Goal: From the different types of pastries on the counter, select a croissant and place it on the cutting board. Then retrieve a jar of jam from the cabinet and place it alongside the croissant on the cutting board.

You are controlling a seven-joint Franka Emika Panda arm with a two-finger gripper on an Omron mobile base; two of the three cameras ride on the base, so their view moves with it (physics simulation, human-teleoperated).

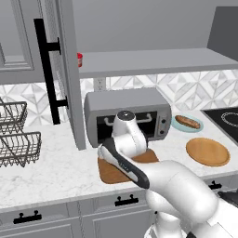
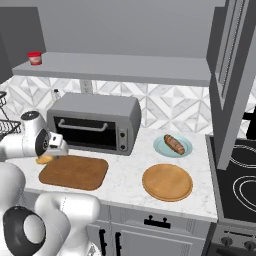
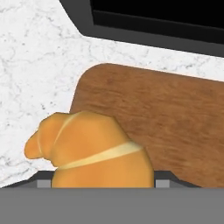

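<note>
A: Where is the croissant point(image 3: 94, 151) seen?

B: In the hand view it is pressed close against the lens, at the far left corner of the cutting board point(image 3: 162, 127), partly over the wood and partly over the white marble counter point(image 3: 35, 74). In the right base view a golden scrap point(image 2: 45, 159) is glimpsed just under the gripper point(image 2: 52, 150), at the board's left end.

A: Is it gripped?

B: That cannot be told. The fingertips show on either side of the pastry, right up against it, but whether the claw is clamped on it or merely parted around it is not shown; it may be held, but that is not certain.

A: And the jar of jam point(image 2: 34, 57)?

B: It is found on the grey shelf of the cabinet point(image 1: 65, 69), at the shelf's left end, red-lidded, well above the toaster oven point(image 2: 95, 122). The cabinet door stands swung out, with its black bar handle point(image 1: 46, 69) facing the room.

A: What else is laid out?

B: A long brown pastry point(image 2: 174, 143) on a teal plate point(image 2: 161, 149), and beside it a round wooden disc point(image 2: 167, 182). Wire racks point(image 1: 16, 139) are seen far left.
</note>
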